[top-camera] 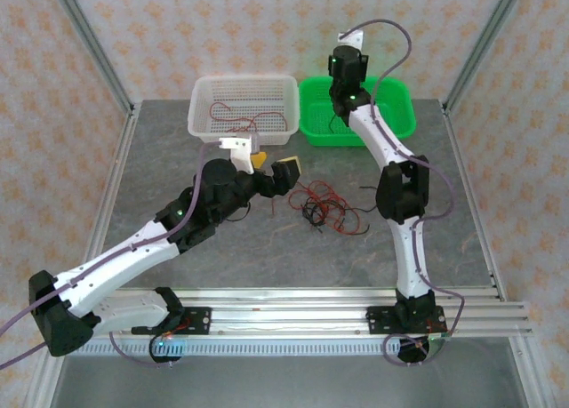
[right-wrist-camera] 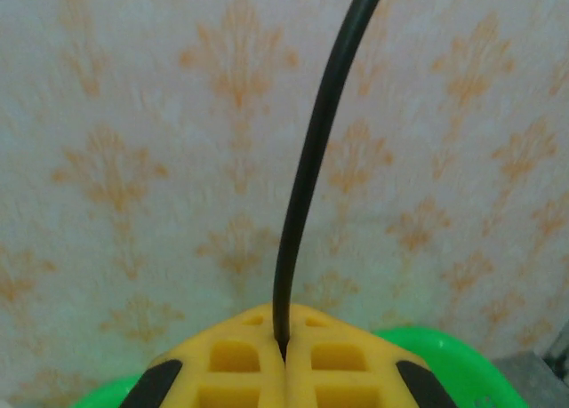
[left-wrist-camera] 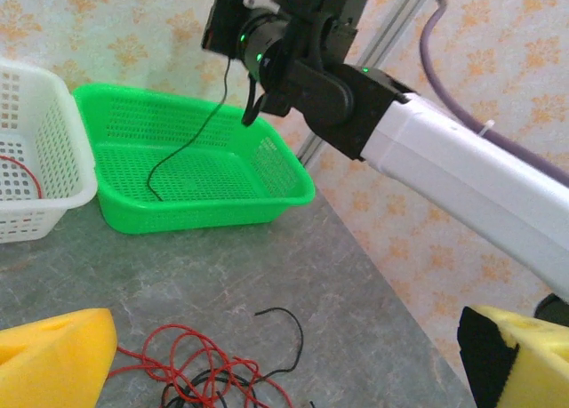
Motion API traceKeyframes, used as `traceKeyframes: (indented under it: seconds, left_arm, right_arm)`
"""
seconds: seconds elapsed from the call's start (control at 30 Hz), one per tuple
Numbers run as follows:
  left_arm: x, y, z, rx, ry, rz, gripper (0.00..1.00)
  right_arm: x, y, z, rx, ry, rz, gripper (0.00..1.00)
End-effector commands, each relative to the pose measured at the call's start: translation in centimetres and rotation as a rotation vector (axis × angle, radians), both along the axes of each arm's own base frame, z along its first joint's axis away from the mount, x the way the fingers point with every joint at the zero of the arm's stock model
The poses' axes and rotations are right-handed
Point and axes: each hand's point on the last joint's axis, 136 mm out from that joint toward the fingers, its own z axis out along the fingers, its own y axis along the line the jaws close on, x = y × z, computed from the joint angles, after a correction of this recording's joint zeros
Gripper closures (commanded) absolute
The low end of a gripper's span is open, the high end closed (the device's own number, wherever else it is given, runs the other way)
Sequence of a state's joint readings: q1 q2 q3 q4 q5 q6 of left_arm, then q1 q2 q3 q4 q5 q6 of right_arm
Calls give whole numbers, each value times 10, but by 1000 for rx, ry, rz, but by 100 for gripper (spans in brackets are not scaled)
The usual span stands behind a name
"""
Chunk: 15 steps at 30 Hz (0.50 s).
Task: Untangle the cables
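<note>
Top external view: the left arm (top-camera: 133, 248) stretches from the near left corner toward the middle of the grey stone-patterned table (top-camera: 160, 168). The left gripper (top-camera: 273, 165) hangs there with its yellow foam-padded fingers spread wide and nothing between them. Just to its right, a tangle of thin red and black cables (top-camera: 331, 204) lies on the bare tabletop. At the far edge stands a white perforated plastic basket (top-camera: 240, 81) with loose red cables (top-camera: 253, 119) curled inside. Beside it is a green perforated plastic basket (top-camera: 396, 115). The right arm (top-camera: 406, 248) rises from its base and bends back so that its wrist sits over the green basket.

Left wrist view: the two yellow fingers (left-wrist-camera: 53, 359) sit in the bottom corners, far apart, and the tangle lies on the table between them. Beyond, a single thin black cable (left-wrist-camera: 189, 132) drops from the end of the right arm into the green basket and reaches the basket's floor. A strand of the loose red cables shows in the white basket at the left edge.

Right wrist view: the right gripper (right-wrist-camera: 284, 348) is clenched, its yellow pads pressed together on the single thin black cable. The cable runs up from the seam between the pads, against the patterned wallpaper (right-wrist-camera: 133, 159). The green basket's rim shows at the bottom.
</note>
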State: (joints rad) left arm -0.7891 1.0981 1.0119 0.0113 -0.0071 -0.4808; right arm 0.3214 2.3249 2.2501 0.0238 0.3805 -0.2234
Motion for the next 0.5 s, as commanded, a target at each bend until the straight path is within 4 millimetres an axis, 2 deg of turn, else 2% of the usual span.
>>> traceKeyframes:
  seconds: [0.0, 0.3, 0.4, 0.47]
  left_arm:
    - [-4, 11, 17, -40, -13, 20, 1]
    - [-9, 19, 3, -29, 18, 35, 1]
    - [-9, 19, 1, -20, 20, 37, 1]
    - [-8, 19, 1, -14, 20, 37, 1]
  right_arm:
    - [1, -13, -51, 29, 184, -21, 100]
    - [9, -38, -151, 224, 429, 7, 100]
    - [9, -46, -180, 268, 496, 13, 100]
    - [7, -51, -192, 278, 524, 4, 100]
